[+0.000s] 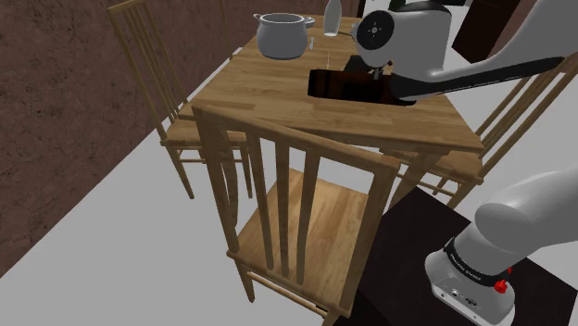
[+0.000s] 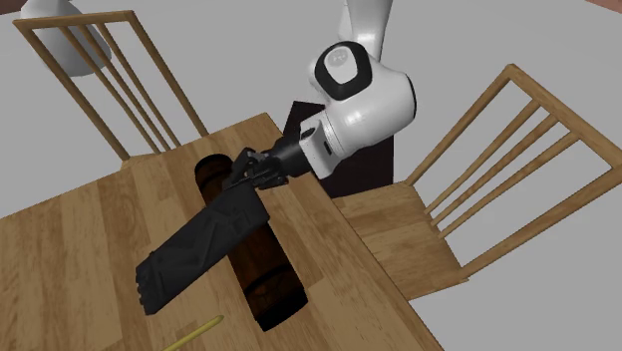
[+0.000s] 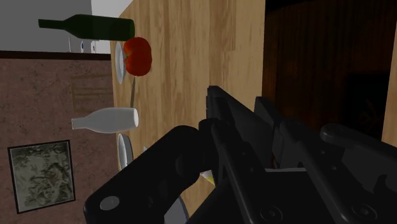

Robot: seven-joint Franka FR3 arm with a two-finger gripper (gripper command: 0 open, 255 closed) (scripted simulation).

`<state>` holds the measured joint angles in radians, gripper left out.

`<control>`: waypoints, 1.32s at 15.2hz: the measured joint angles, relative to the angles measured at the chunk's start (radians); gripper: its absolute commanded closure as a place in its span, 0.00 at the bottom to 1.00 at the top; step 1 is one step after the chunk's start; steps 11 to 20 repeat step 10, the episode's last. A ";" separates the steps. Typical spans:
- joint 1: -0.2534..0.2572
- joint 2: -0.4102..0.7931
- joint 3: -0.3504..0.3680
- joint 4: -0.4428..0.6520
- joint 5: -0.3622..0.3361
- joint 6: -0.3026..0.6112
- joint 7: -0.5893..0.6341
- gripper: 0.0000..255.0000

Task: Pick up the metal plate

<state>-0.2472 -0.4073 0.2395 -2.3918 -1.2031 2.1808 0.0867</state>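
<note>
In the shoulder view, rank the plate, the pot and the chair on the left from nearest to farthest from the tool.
1. Plate: dark, directly under the tool.
2. Pot: grey, at the far corner of the table, up and left of the tool in that view.
3. Left chair: off the table's left edge, farther left than the pot.

The wooden table [image 1: 269,93] carries a dark brown barrel [image 1: 338,85], which lies on its side near its middle. Toward the far edge stand a grey pot [image 1: 282,35] and, near it, a white bottle [image 1: 332,17]. The wrist view shows a green bottle [image 3: 89,27] at that edge too. Between the two bottles a red fruit [image 3: 137,55] sits on the table in front of a white plate [image 3: 118,70]. A thin yellow stick [image 2: 195,333] lies near one end of the barrel.
</note>
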 measured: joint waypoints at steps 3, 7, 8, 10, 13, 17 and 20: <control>0.005 -0.012 -0.004 0.023 0.024 -0.013 -0.040 1.00; 0.011 -0.028 -0.011 0.054 0.053 -0.029 -0.093 1.00; 0.012 -0.029 -0.012 0.065 0.059 -0.035 -0.105 1.00; 0.015 -0.033 -0.012 0.078 0.071 -0.044 -0.124 1.00; 0.015 -0.033 -0.012 0.078 0.071 -0.044 -0.124 1.00; 0.015 -0.033 -0.012 0.078 0.071 -0.044 -0.124 1.00; 0.015 -0.033 -0.012 0.078 0.071 -0.044 -0.124 1.00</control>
